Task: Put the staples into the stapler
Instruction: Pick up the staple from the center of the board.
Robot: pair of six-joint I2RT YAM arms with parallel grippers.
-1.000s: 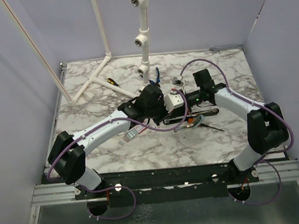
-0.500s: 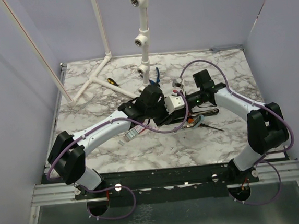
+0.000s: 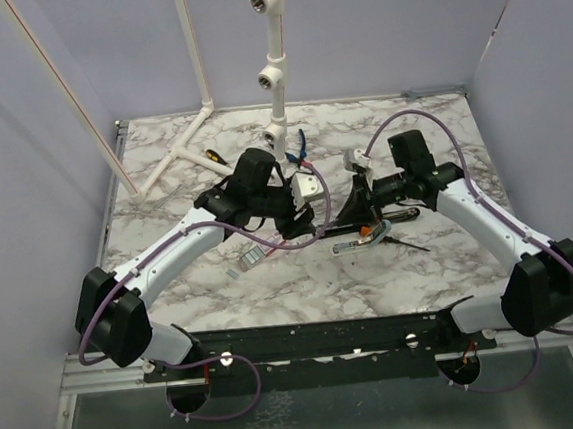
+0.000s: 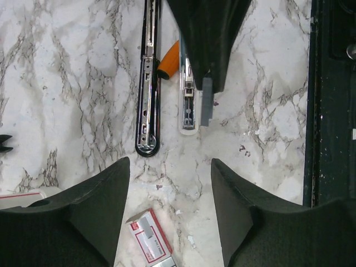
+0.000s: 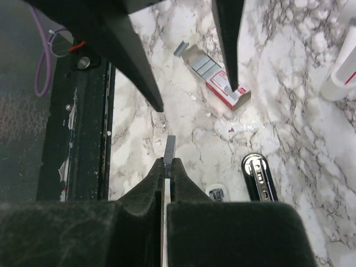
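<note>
The stapler (image 4: 148, 83) lies open on the marble, a slim black bar with its metal channel facing up; it also shows in the top view (image 3: 392, 216) and as a rounded end (image 5: 257, 172). My right gripper (image 5: 168, 162) (image 3: 350, 209) is shut on a short grey strip of staples (image 5: 170, 146) (image 4: 206, 103), held above the table beside the stapler. My left gripper (image 4: 169, 162) (image 3: 296, 229) stands open with nothing between its fingers. Under it lies the white and red staples box (image 4: 147, 239) (image 5: 219, 78) (image 3: 255, 255), open, with grey strips showing.
An orange-handled screwdriver (image 3: 371, 232) and a pale teal bar (image 4: 188, 108) lie next to the stapler. White pipes (image 3: 191, 153), an upright pipe (image 3: 274, 75), a yellow-handled screwdriver (image 3: 216, 155) and a blue-handled tool (image 3: 299, 148) sit at the back. A black rail (image 4: 331, 100) runs along the near edge.
My left gripper has opened and drawn back to the left, away from the right gripper. The right gripper stays shut on the staple strip, and its arm has swung outward.
</note>
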